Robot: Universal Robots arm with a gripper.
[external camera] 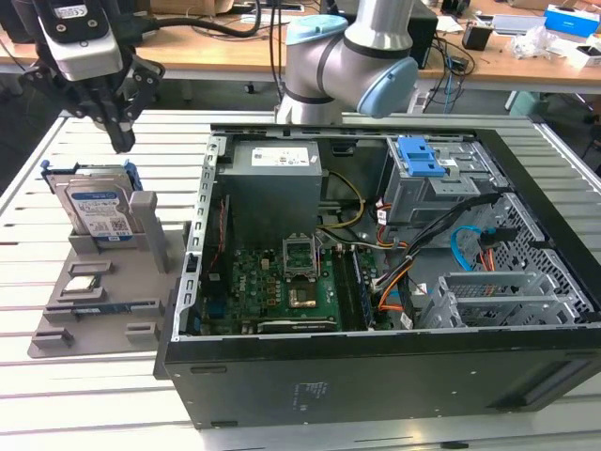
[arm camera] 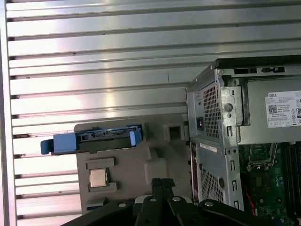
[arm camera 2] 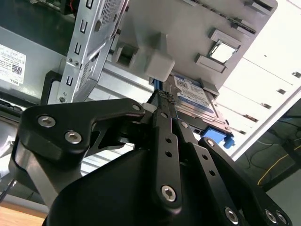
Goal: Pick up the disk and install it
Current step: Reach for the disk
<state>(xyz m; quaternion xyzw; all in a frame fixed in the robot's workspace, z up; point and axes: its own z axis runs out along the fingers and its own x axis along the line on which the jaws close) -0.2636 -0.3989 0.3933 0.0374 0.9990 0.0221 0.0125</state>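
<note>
One clenched, empty gripper (external camera: 122, 144) hangs near the upright disk (external camera: 94, 211); the first wrist view shows it edge-on.

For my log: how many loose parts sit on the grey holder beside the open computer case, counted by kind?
Disk, standing on edge in its slot: 1
Processor chip, lying flat: 1
Slim module, probably memory, lying in the front slot: 1
Total: 3
</note>
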